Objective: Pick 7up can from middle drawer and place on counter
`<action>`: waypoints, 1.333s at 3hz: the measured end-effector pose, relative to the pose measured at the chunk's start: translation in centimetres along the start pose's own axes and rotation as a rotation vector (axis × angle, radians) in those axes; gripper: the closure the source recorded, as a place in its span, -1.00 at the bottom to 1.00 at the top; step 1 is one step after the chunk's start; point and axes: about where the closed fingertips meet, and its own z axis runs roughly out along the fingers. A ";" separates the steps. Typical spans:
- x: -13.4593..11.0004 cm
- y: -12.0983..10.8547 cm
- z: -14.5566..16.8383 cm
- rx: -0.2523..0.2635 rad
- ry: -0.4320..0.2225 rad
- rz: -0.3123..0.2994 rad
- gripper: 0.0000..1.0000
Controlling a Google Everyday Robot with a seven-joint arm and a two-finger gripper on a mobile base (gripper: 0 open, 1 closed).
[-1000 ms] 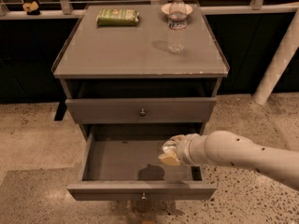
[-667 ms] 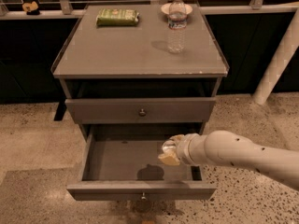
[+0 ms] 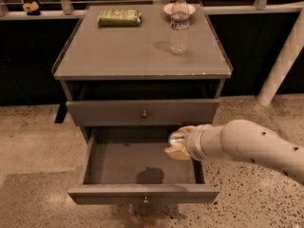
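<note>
The middle drawer (image 3: pixel 122 164) is pulled open at the bottom of the grey cabinet, and its grey inside is bare. My gripper (image 3: pixel 179 140) hangs over the right part of the drawer, well above its floor. It is shut on the 7up can (image 3: pixel 176 137), of which only the shiny silver top shows between the tan fingers (image 3: pixel 176 152). The can's shadow lies on the drawer floor to the left. The counter (image 3: pixel 133 51) is the cabinet's flat grey top, above and behind the gripper.
A clear water bottle (image 3: pixel 179 26) stands on the counter at the back right, with a small dish (image 3: pixel 167 7) behind it. A green packet (image 3: pixel 118 17) lies at the back left. A shut drawer front with a knob (image 3: pixel 144 113) sits above the open drawer. A white post (image 3: pixel 282 61) stands to the right.
My gripper has risen a little over the drawer with the can in it. Nothing else has moved.
</note>
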 end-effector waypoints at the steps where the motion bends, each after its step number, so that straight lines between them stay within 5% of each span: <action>1: -3.7 -2.2 -3.5 -0.018 -0.015 -0.055 1.00; 2: -7.0 -4.7 -5.9 -0.064 -0.038 -0.110 1.00; 4: -8.8 -5.0 -7.4 -0.070 -0.035 -0.137 1.00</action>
